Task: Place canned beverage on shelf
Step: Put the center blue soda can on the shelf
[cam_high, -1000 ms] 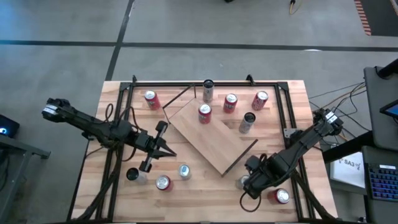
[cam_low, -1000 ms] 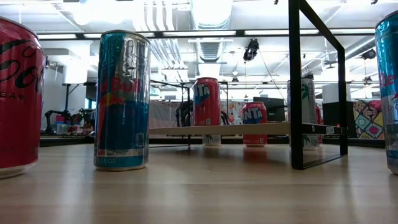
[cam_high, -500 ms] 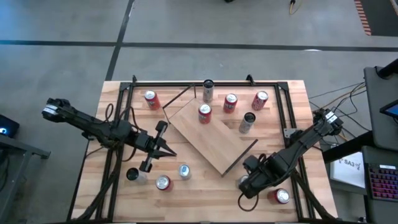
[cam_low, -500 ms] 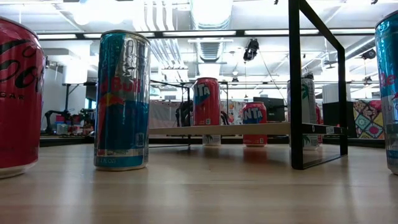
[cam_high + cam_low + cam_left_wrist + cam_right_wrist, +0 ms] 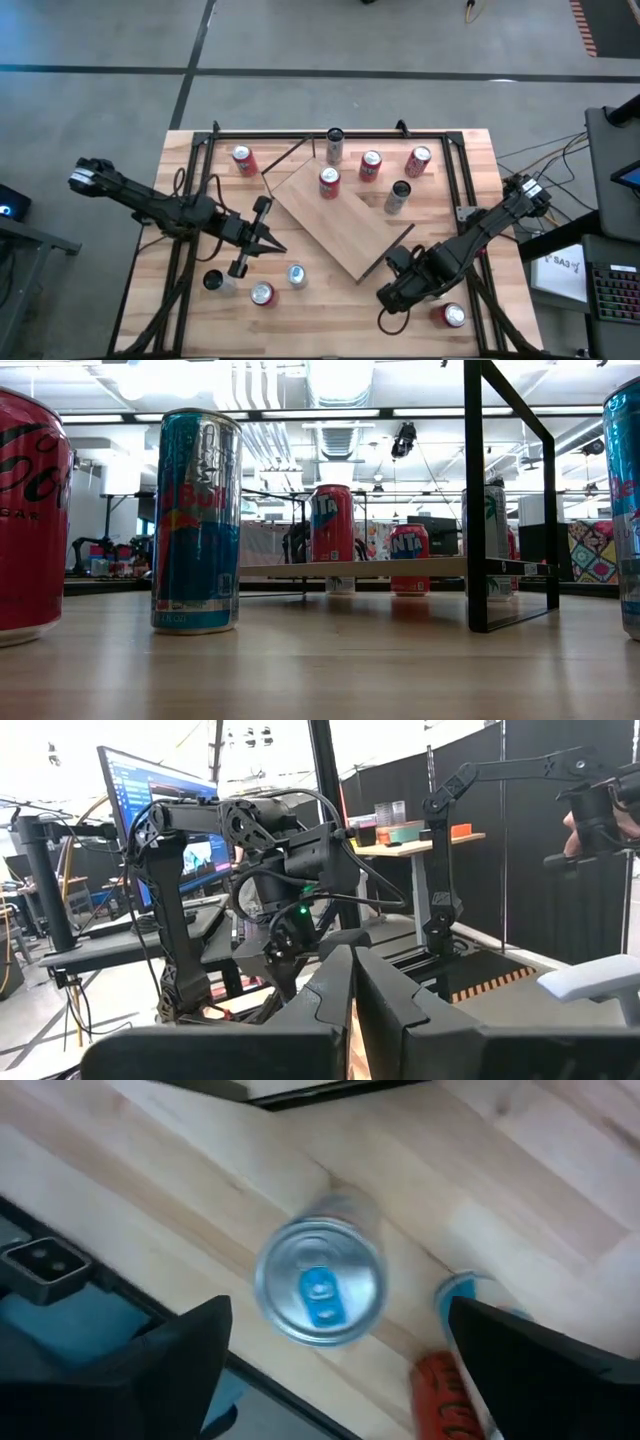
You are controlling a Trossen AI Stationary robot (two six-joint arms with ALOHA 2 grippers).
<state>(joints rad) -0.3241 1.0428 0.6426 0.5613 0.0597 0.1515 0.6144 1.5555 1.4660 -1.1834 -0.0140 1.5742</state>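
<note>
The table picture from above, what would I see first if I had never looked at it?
Probably the slanted light-wood shelf board in the middle of the plank table, with one red can standing on it. Next, the right gripper near the front right, its fingers spread wide over a silver-topped can with a blue tab. The left gripper is shut, beside the board.

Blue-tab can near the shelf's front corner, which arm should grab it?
Right. The right gripper hangs open directly above that blue-tab can; the left gripper is shut across the table.
</note>
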